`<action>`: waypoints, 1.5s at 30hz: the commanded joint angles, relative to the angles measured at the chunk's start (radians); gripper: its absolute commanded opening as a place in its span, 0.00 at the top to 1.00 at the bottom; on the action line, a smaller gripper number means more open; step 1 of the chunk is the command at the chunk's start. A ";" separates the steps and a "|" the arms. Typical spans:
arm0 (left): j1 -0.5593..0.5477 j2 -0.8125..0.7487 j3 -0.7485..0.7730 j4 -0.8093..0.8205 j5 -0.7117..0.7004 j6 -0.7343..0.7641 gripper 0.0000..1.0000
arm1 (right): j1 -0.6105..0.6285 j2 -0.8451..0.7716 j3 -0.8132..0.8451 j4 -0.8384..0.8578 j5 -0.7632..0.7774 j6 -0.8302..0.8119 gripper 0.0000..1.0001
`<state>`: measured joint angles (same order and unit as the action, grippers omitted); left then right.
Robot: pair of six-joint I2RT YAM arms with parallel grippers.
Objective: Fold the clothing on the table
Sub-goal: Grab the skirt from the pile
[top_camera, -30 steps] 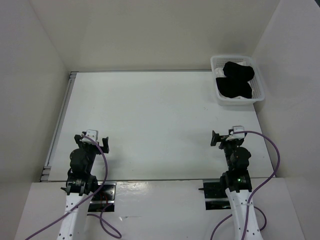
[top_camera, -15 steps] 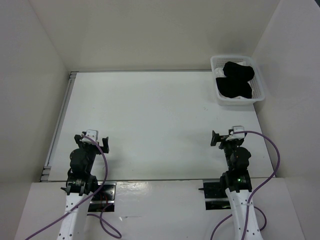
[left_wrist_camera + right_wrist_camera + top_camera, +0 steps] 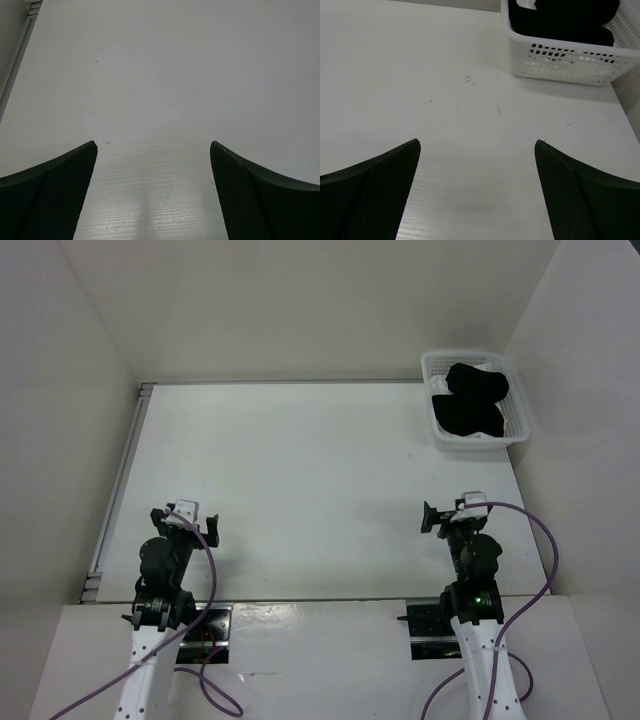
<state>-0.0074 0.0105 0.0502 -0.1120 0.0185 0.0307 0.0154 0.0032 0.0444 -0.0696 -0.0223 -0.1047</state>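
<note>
The clothing (image 3: 472, 400) lies bunched in the basket (image 3: 478, 446) at the far right, ahead of the nearer right gripper (image 3: 476, 145) (left gripper (image 3: 152, 145) well apart), both with jaws spread, empty

Bare white desk (image 3: 300, 470) spreading across the middle of the frame, mesh basket (image 3: 480, 446) heaped with black clothing (image 3: 472, 400) blocking the upper right corner, white walls (image 3: 60, 420) hemming both sides

From above and behind, one camera overlooks the table (image 3: 300, 470); wrist cameras skim it closely, facing forward.
</note>
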 commanded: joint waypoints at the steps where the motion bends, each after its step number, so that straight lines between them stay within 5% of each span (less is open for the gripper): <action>1: -0.003 -0.132 0.020 0.055 0.084 0.060 0.01 | 0.003 -0.081 0.037 0.059 0.021 -0.041 0.01; 4: -0.003 -0.132 0.066 0.191 -0.041 -0.076 0.01 | 0.003 -0.081 0.100 0.115 0.065 -0.032 0.01; 10: -0.003 -0.071 0.266 0.339 -0.040 -0.055 0.01 | 0.003 -0.072 0.287 0.095 0.220 0.074 0.01; 14: -0.003 0.237 0.503 0.347 -0.176 -0.040 0.01 | 0.003 0.105 0.550 -0.064 0.281 0.098 0.01; 16: -0.003 0.403 0.652 0.270 -0.257 -0.040 0.01 | 0.003 0.220 0.644 -0.122 0.324 0.099 0.01; 20: -0.003 0.893 1.207 -0.058 -0.384 0.004 0.01 | 0.026 0.528 0.909 -0.266 0.390 0.077 0.01; 24: 0.007 1.144 1.422 -0.344 -0.347 0.211 0.01 | -0.026 0.778 1.072 -0.458 0.254 0.057 0.01; 30: 0.027 1.243 1.432 -0.471 -0.364 0.157 0.01 | -0.192 0.843 1.069 -0.447 -0.023 0.019 0.01; 36: 0.141 1.313 1.386 -0.506 -0.296 0.075 0.01 | -0.210 1.084 1.172 -0.446 0.076 -0.018 0.01; 45: 0.230 1.350 1.321 -0.433 -0.144 0.003 0.01 | -0.232 1.564 1.541 -0.486 -0.021 -0.020 0.01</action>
<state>0.2035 1.3712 1.3792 -0.5987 -0.1974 0.0948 -0.2104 1.4536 1.4628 -0.5404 0.0055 -0.1398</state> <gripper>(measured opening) 0.992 0.987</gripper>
